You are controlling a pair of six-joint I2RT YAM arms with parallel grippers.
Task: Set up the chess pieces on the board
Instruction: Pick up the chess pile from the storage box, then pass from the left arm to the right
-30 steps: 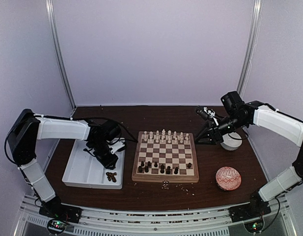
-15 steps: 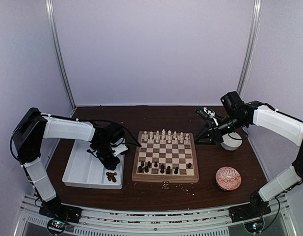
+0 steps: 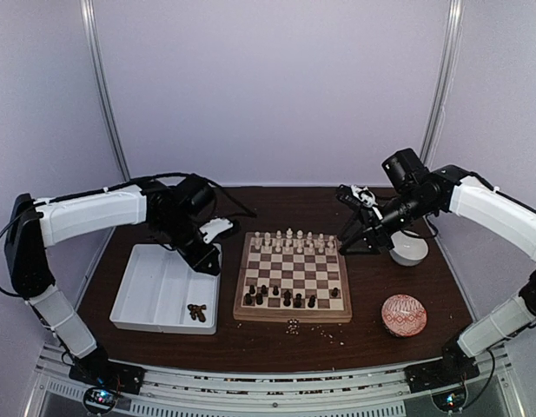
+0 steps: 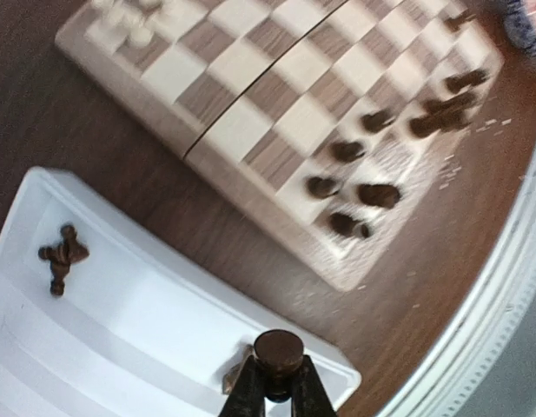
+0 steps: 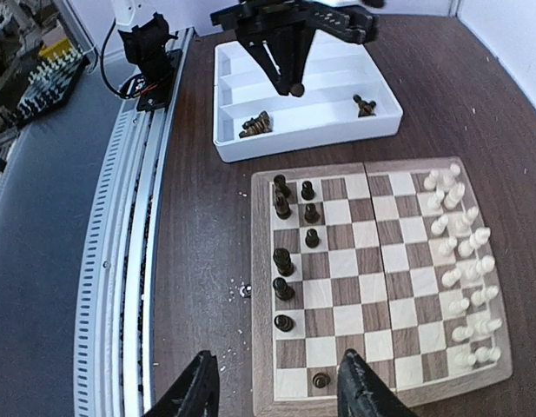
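The left pincer (image 4: 278,384) is clamped narrow on a single dark chessman (image 4: 278,350), which shows end-on between the fingers, so I cannot tell what kind it is. It hangs above the white divided tray (image 3: 150,300), at the corner nearest the board (image 3: 295,271), with the arm reaching over from the left-arm side. Held high like this, the piece should clear the tray wall and the board's raised edge on the way across.

Most of the chess pieces are on the board. The cream pieces (image 3: 289,241) fill the two rows at its far edge and look complete or nearly so. The dark pieces (image 3: 283,297) stand on the near rows, unevenly spaced and with gaps. A few more dark chessmen (image 3: 196,313) lie loose in the tray beside the board. So the step in hand appears to be carrying tray pieces over one by one to fill the dark side, and the task looks well past halfway.

The right pincer (image 5: 276,393) stands wide and holds nothing. It is raised off the board's right-arm side, leaving the squares free for the other arm. Pale crumbs (image 3: 294,327) dot the desk (image 3: 276,204) just off the board's near edge.

The placement will need care, since the standing dark pieces are close together and easily toppled.
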